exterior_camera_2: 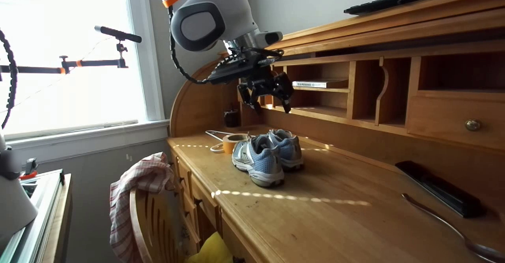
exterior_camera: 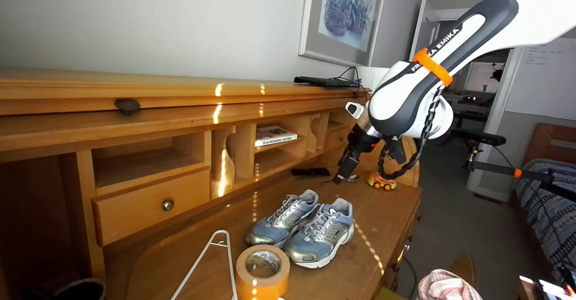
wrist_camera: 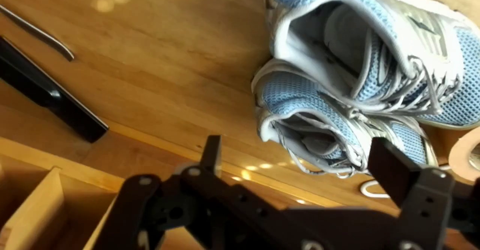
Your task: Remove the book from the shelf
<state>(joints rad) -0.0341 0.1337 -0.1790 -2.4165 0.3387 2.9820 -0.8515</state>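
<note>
White-spined and lying flat, a book [exterior_camera: 276, 136] rests on a thin wooden shelf [exterior_camera_2: 335, 90], in the upper level of a cubbyhole [exterior_camera_2: 329, 70] above the back of the table [exterior_camera_2: 335, 223]. Apart from it, the black pincer [wrist_camera: 297, 141] hangs in front of the cubbyholes with its tips aimed mostly downward, its fingers [wrist_camera: 212, 150] spread wide and holding nothing; in the wrist view, a pair of running shoes [wrist_camera: 296, 92] stands on the table below. The step in hand seems to be the approach. To do it well, the wrist should swing up until the pincer points into the opening, rolled so that one finger is above the other: the upper one to slide over the cover, the lower one to find the spine's bottom edge. Whether the book overhangs the shelf is hard to tell; if it does not, a light press and drag from above would probably bring out enough edge to pinch. After that, a level, straight pull should keep the corners off the cubbyhole's side walls. The book's lettered spine faces outward, over the table, and its printed cover faces up. Its long axis appears to run sideways along the shelf's front edge, though both exterior views foreshorten it, so that is a judgement.
</note>
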